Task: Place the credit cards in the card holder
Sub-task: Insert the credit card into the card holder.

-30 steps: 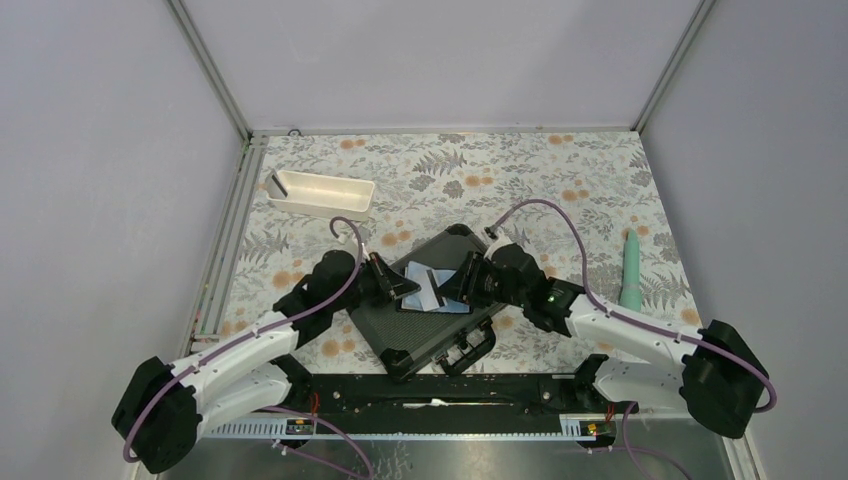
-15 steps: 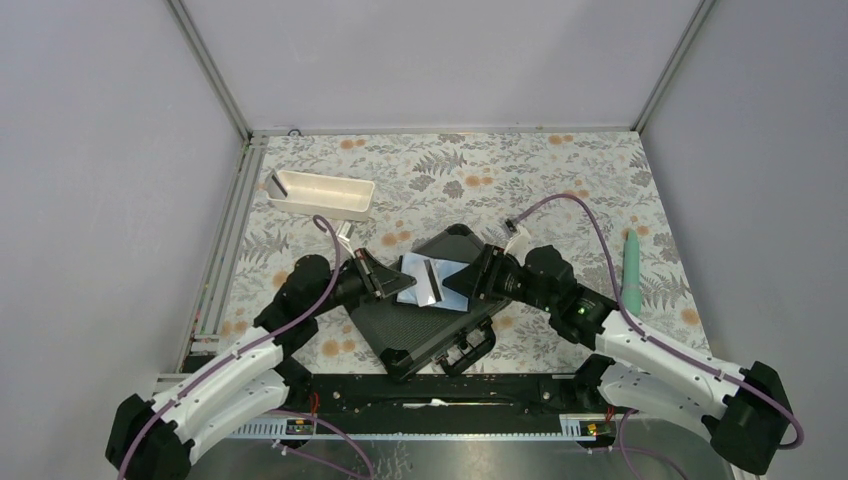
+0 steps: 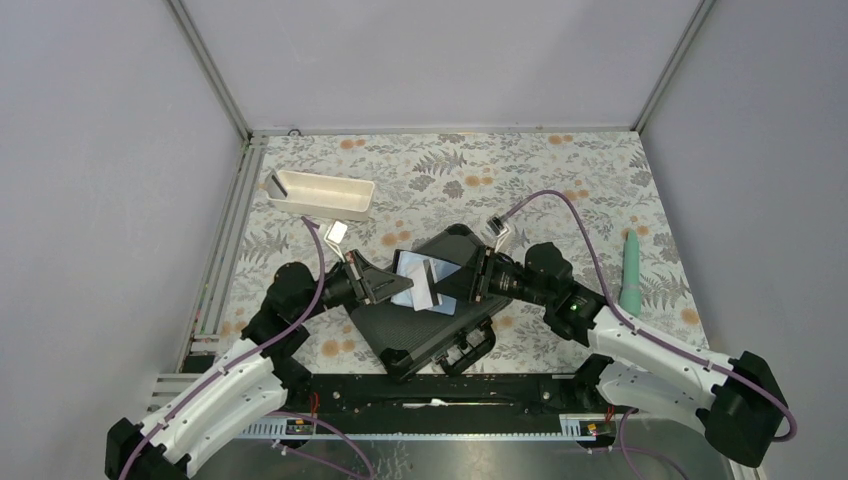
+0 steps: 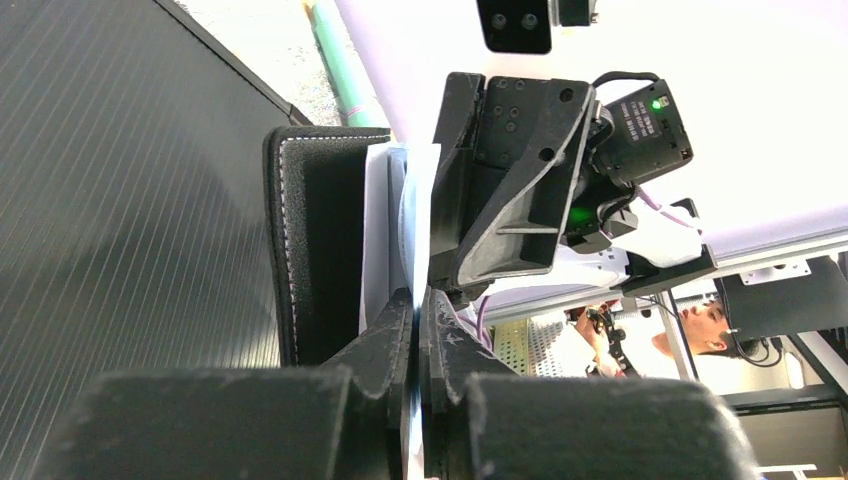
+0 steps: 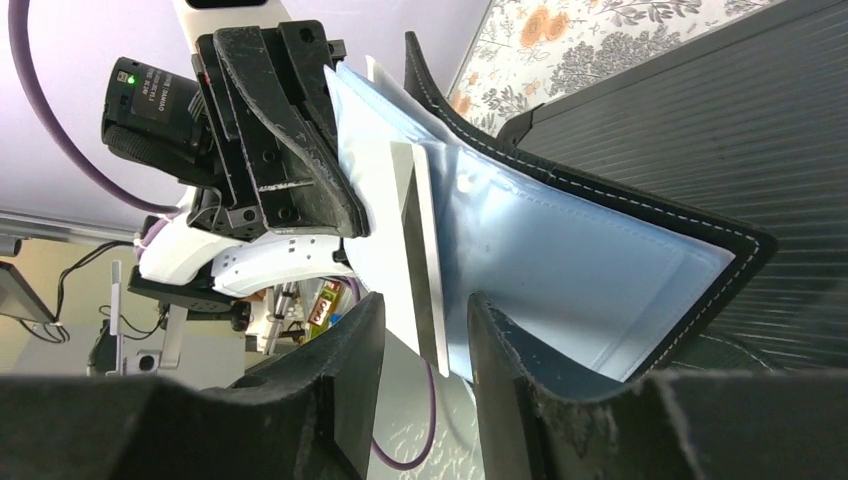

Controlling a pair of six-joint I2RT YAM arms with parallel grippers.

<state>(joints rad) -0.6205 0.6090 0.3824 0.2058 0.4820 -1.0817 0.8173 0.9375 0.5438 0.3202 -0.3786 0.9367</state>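
The card holder (image 5: pixel 560 250), held open over the black case (image 3: pixel 400 332), has been lifted higher. A white card (image 5: pixel 415 250) now stands partly in its pocket. The left jaws pinch one flap tight. The right jaws, half open, loosely straddle the card, closing on it.

Soft, even light leaves faint shadows on the surface (image 3: pixel 560 180) overhead; the left wrist view blows out white toward 2 o'clock, both wrist views blurring near 6 o'clock.
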